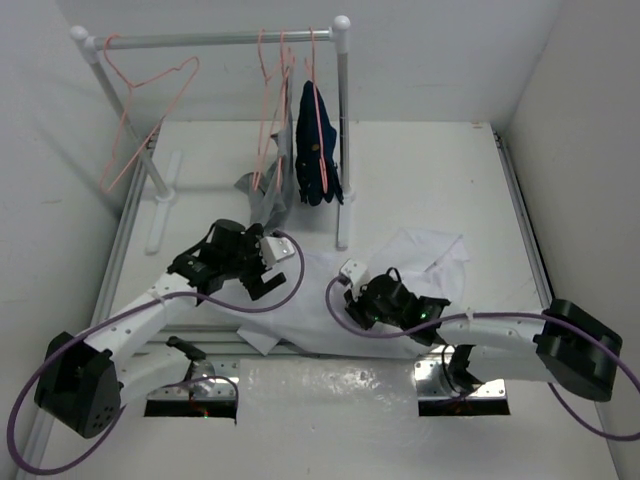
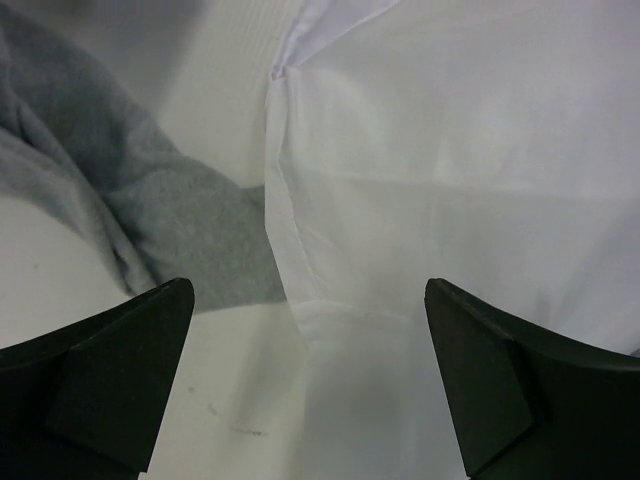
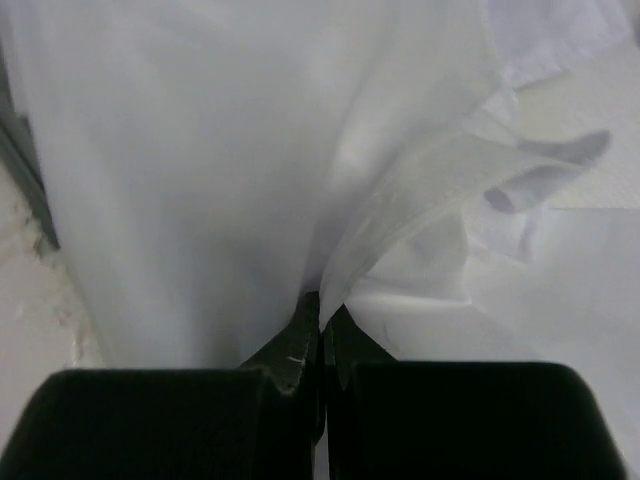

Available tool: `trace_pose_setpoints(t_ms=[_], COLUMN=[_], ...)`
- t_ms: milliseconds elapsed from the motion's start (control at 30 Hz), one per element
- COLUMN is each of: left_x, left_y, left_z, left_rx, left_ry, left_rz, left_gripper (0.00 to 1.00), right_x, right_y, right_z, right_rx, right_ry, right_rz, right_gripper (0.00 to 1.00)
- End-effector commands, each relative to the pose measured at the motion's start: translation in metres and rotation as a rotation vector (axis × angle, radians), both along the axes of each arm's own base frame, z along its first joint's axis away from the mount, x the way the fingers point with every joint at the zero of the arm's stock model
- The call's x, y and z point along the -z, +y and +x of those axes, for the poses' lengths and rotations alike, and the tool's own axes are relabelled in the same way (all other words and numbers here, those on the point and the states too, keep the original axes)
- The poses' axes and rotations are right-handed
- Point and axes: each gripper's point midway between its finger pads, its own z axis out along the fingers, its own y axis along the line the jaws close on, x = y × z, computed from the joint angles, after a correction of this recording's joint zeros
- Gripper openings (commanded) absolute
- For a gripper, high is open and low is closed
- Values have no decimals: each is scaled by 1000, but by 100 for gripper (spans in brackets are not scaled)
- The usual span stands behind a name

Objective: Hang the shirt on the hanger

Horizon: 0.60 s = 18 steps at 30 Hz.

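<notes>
The white shirt (image 1: pixel 430 258) lies crumpled on the table (image 1: pixel 420 165), spread between the two arms in front of the white tube rail (image 1: pixel 220 40). The right gripper (image 3: pixel 320 312) is pinched tight on a fold of the shirt's thin cloth, which rises in a ridge from its tips. The left gripper (image 2: pixel 308 292) hovers over the shirt's hemmed edge with its jaws spread wide, holding nothing. A grey garment (image 2: pixel 150 215) lies against that edge (touching it, as the wrist view shows). A salmon-pink wire hanger (image 1: pixel 148 110) hangs tilted and bare at the rail's left end, well apart from the shirt. A navy-blue garment (image 1: pixel 318 150) hangs further right.
</notes>
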Motion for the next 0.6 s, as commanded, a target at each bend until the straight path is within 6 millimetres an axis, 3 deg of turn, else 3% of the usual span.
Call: trace_pose_setpoints(t_ms=[0, 100, 233, 267, 300, 400, 467, 500, 533, 567], left_x=[-10, 5, 26, 29, 40, 58, 61, 60, 59, 57], left_y=[-27, -32, -44, -45, -42, -38, -42, -43, -44, -44], left_z=[2, -6, -11, -9, -6, -5, -15, -18, -21, -20], left_rx=[103, 156, 208, 209, 195, 199, 239, 254, 265, 264], left_ry=[-42, 6, 55, 55, 76, 102, 135, 138, 143, 137], left_rz=[-90, -91, -72, -66, -38, 2, -17, -26, -30, -35], left_gripper=[100, 100, 100, 100, 100, 100, 98, 92, 64, 43], right_x=[4, 6, 3, -2, -8, -28, -35, -46, -51, -60], right_y=[6, 7, 3, 5, 3, -2, -11, -6, -18, -18], right_z=[-17, -24, -25, -23, -21, -11, -2, -1, 13, 20], right_rx=[-135, -182, -176, -172, -154, -84, -25, -18, 48, 70], right_ry=[-103, -116, -139, -152, -177, -229, -206, -168, -144, -128], right_rz=[-93, -127, -104, -76, -55, -2, 8, 61, 79, 113], right_gripper=[0, 0, 22, 29, 50, 85, 89, 89, 89, 89])
